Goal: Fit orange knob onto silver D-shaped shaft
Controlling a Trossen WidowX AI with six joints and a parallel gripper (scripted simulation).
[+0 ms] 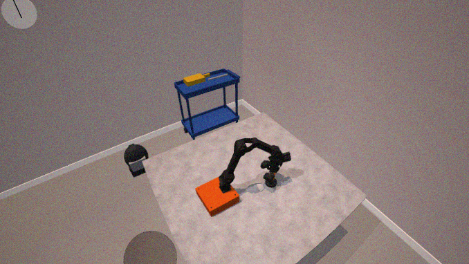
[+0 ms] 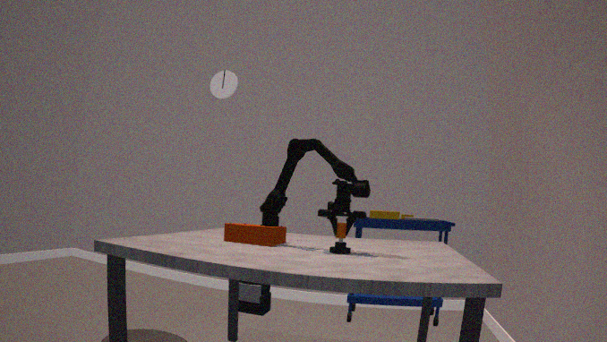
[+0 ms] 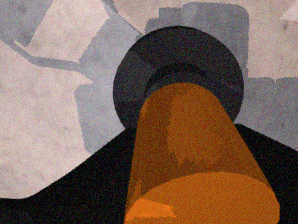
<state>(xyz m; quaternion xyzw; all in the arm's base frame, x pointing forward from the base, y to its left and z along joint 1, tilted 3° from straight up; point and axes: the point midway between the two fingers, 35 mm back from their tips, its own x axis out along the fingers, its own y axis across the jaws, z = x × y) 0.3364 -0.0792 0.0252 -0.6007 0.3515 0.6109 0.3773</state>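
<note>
The orange knob (image 2: 341, 230) (image 3: 195, 135) is upright between the fingers of my gripper (image 2: 341, 234), which is shut on it. The black round pedestal (image 2: 340, 249) (image 3: 131, 70) (image 1: 270, 184) stands on the table below the knob. In the exterior view a short light piece of the silver shaft (image 2: 340, 240) shows between the knob's lower end and the pedestal, so the knob is above the pedestal, not down on it. In the wrist view the knob covers the shaft. The knob's hole and the flat sides are hidden, and I cannot tell whether they line up.
The arm's orange base block (image 1: 216, 197) (image 2: 254, 235) stands on the pale table (image 1: 277, 224) (image 2: 179, 251), to the left of the pedestal. A blue cart (image 1: 211, 121) with a yellow tool (image 1: 194, 79) stands beyond the table.
</note>
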